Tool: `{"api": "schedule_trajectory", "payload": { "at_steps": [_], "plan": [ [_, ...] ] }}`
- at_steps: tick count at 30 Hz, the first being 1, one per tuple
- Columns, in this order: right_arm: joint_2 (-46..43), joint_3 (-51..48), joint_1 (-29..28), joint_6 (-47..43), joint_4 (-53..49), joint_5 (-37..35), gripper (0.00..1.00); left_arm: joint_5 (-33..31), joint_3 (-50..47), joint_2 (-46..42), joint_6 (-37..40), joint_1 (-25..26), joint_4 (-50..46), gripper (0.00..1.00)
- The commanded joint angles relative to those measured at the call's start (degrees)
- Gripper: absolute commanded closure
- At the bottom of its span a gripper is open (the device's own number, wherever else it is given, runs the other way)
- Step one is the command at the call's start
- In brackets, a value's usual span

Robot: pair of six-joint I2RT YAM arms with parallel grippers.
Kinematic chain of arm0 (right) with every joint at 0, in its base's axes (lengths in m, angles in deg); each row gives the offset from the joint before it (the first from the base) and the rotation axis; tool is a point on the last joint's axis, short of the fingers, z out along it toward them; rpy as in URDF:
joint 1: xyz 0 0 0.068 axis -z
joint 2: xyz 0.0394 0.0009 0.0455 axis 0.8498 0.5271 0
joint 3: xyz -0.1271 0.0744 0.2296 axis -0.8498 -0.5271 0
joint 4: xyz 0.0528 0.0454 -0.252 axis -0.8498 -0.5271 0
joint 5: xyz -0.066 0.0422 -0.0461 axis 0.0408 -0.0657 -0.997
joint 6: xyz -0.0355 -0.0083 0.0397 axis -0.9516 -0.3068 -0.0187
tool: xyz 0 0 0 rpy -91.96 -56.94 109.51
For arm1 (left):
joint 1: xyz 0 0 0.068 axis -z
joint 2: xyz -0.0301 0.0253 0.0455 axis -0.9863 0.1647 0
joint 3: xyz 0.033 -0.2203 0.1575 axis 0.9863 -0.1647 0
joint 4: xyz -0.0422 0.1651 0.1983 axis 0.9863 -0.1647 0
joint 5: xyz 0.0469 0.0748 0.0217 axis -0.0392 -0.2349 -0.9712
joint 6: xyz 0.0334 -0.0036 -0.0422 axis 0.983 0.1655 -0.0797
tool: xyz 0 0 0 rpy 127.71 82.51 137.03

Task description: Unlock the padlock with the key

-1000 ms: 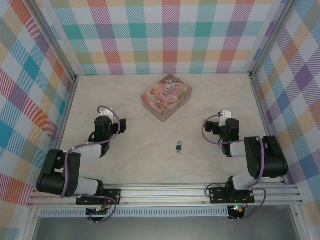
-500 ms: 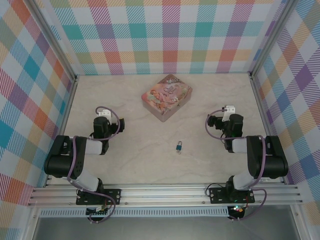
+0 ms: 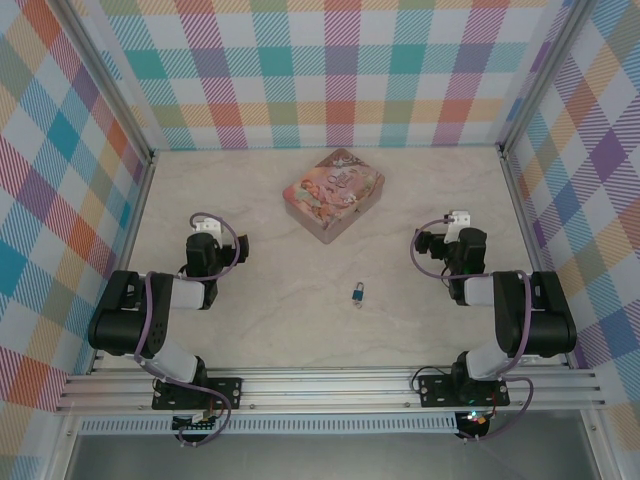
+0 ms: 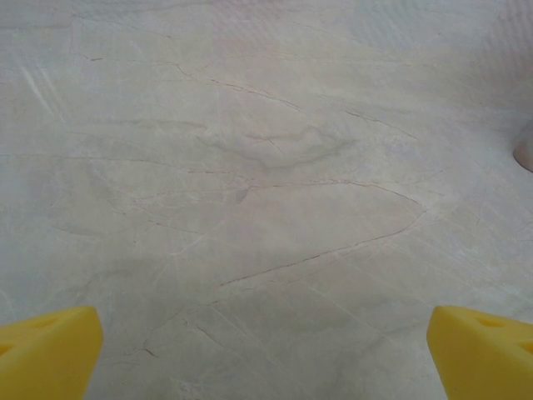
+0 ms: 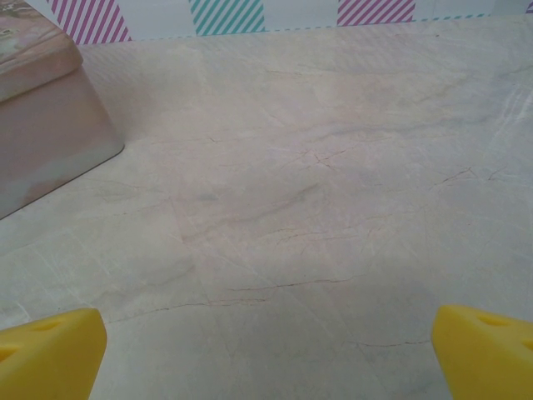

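Your left fingers [image 4: 48, 353] and right fingers [image 5: 50, 353] stand spread wide, grasping nothing, low over bare table [image 3: 270, 320]. Padlock [image 3: 357, 292] lies flat on the table between the arms, well apart from both. Box [image 3: 334, 194] beyond it is shut; contents hidden.

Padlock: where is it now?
Top view: the padlock lies on the table just right of centre, on the near side of the box and apart from it.
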Motion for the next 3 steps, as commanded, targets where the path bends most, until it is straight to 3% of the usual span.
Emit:
{"api": "schedule_trajectory", "payload": {
  "at_steps": [1, 3],
  "plan": [
    [0.0, 0.6, -0.1, 0.2, 0.3, 1.3, 0.0, 0.5, 0.4, 0.0, -0.7, -0.5, 1.8, 0.0],
    [0.0, 0.6, -0.2, 0.2, 0.3, 1.3, 0.0, 0.6, 0.4, 0.1, -0.7, -0.6, 1.8, 0.0]
  ]
}}
